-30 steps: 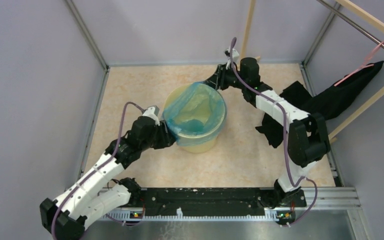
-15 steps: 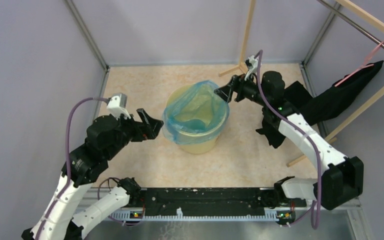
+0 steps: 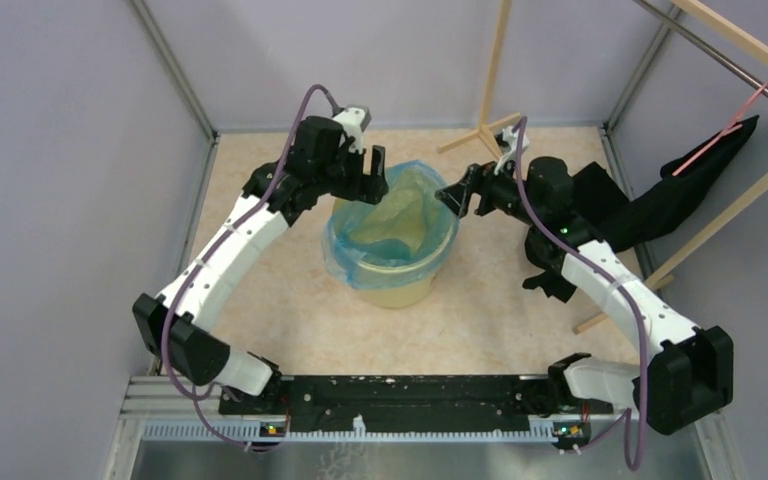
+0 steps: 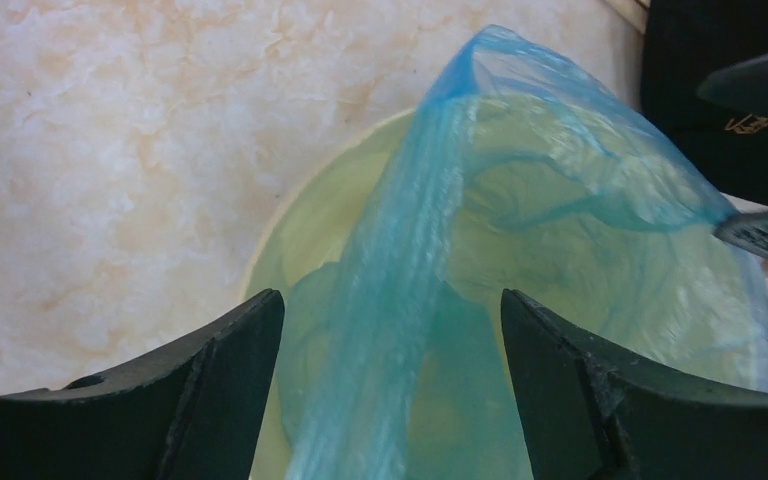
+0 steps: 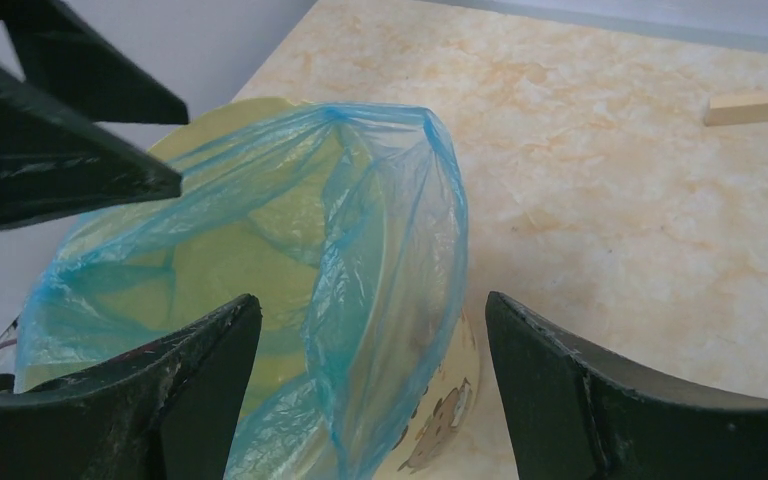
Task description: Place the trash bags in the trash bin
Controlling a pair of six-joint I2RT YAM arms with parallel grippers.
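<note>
A pale marbled desk (image 3: 280, 300), closed in by lilac walls, carries the bin (image 3: 400, 288) near its middle. A black cloth (image 3: 680, 195) hangs on a rack well to the right of the bin, and a wooden stand (image 3: 490, 90) rises behind it.

The bag (image 3: 385, 225) sits inside the bin as a liner. On the bin's near-left side the film is folded down over the rim, which pins it there. On the far-right side the edge is loose and stands in a crumpled peak above the rim, so that part looks not yet seated.

The left claw (image 3: 372, 186) hangs over the bin's far-left rim, fingers spread wide and pinching nothing. Its wrist view shows a twisted strand of film running between them, apart from both. The right claw (image 3: 450, 198) hovers just beside the bin's far-right rim, also spread and empty, facing the raised peak. Placed on either side of that loose edge, the two seem set to catch it and draw it down over the rim.

As for writing, a small dark printed figure shows low on the bin's outer wall in the right wrist view. A short line of yellowish lettering shows on what seems to be the black cloth in the left wrist view. Both are too small and blurred to read, and no brand can be made out.
</note>
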